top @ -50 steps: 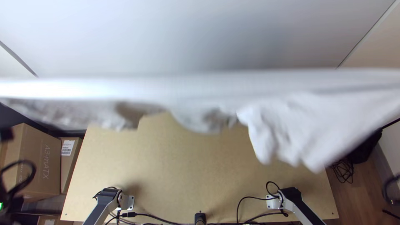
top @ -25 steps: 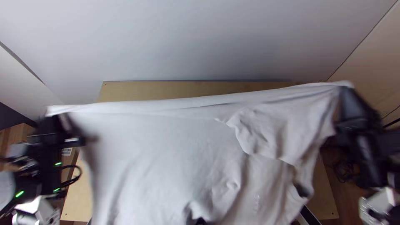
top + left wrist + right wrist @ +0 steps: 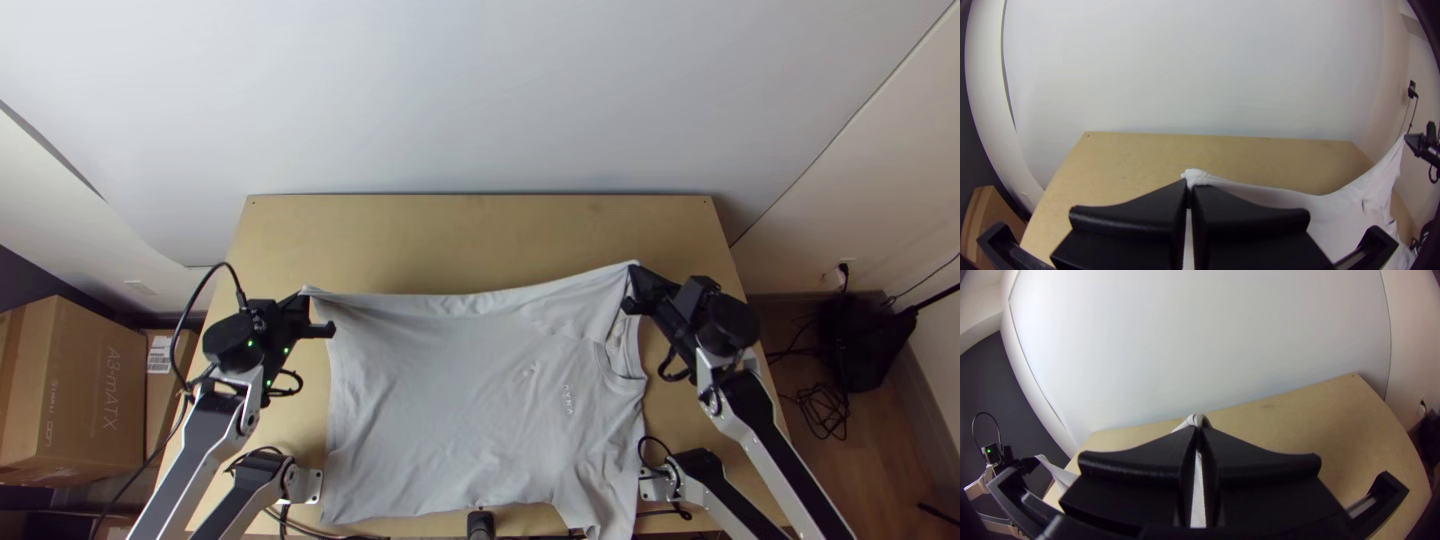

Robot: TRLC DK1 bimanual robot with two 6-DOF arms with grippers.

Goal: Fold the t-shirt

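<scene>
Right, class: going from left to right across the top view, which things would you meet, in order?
Large cardboard box, smaller cardboard box, left hand, t-shirt, right hand, tangled cables on the floor.

Both arms are extended up the top view from their bases. The left arm (image 3: pixel 205 440) runs up from the lower left to a black wrist (image 3: pixel 235 342) (small green lights are lit beside it), and the left gripper (image 3: pixel 306 296) points inward and away from the bases. Its wide fingers (image 3: pixel 1130 215) are closed together in the left wrist view. The right arm (image 3: pixel 768 435) rises from the lower right in a near-mirrored pose; the right gripper (image 3: pixel 635 272) also points inward and outward from the bases, fingers (image 3: pixel 1135 470) closed together. The two grippers stand well apart, uncrossed.
</scene>
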